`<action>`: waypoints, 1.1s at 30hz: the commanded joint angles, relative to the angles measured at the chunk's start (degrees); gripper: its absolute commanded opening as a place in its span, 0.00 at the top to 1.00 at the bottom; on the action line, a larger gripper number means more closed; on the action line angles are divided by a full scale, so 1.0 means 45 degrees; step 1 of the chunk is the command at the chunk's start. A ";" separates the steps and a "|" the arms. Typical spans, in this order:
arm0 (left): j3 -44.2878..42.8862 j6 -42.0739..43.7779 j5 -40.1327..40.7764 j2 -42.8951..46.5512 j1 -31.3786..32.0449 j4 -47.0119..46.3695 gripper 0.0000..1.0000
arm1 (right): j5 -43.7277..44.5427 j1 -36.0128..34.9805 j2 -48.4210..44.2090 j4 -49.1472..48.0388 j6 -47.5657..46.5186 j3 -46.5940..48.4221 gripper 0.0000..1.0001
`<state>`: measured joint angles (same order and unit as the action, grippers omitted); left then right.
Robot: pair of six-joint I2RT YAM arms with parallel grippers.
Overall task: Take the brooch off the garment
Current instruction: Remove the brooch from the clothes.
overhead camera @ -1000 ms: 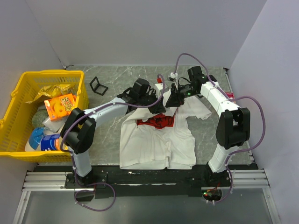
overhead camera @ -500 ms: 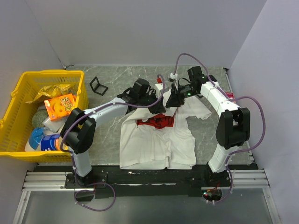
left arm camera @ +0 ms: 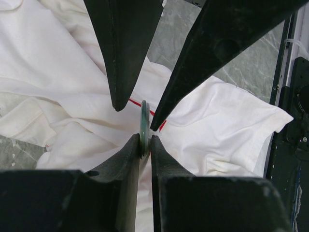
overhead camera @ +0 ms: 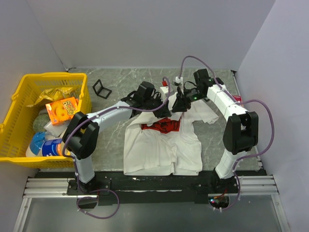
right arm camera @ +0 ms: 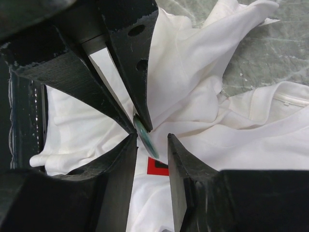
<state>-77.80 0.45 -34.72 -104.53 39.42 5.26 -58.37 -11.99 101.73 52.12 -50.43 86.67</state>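
Note:
The white T-shirt [overhead camera: 164,147] lies on the table with its red print [overhead camera: 164,126] bunched up at the chest. My left gripper [overhead camera: 164,110] is over the chest. In the left wrist view it [left arm camera: 145,140] is shut on the edge of the brooch [left arm camera: 143,121], a thin green disc held on edge well above the cloth [left arm camera: 63,72]. My right gripper [overhead camera: 179,104] faces it from the right. In the right wrist view it [right arm camera: 150,137] is open, with the brooch [right arm camera: 146,138] between its jaws, touching neither pad. The shirt [right arm camera: 231,121] lies below.
A yellow basket [overhead camera: 14,104] full of groceries stands at the left. A small black frame [overhead camera: 101,88] lies at the back left of the shirt. A pink object [overhead camera: 237,99] sits by the right arm near the right wall.
The right gripper has opened a little wider. Nothing else has visibly moved.

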 commanded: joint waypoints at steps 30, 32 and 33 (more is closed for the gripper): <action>0.0004 0.0115 -0.0293 -0.0013 0.0068 -0.0250 0.80 | -0.0213 -0.0227 0.0458 0.0411 0.0288 0.0563 1.00; 0.0023 0.0135 -0.0312 0.0006 0.0068 -0.0250 0.77 | -0.0193 -0.0246 0.0556 0.0508 0.0387 0.0738 1.00; 0.0023 0.0135 -0.0312 0.0026 0.0068 -0.0250 0.76 | -0.0193 -0.0246 0.0634 0.0566 0.0426 0.0797 1.00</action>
<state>-77.71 0.49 -34.65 -104.86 39.13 5.87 -58.28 -12.62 102.94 54.11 -51.11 86.89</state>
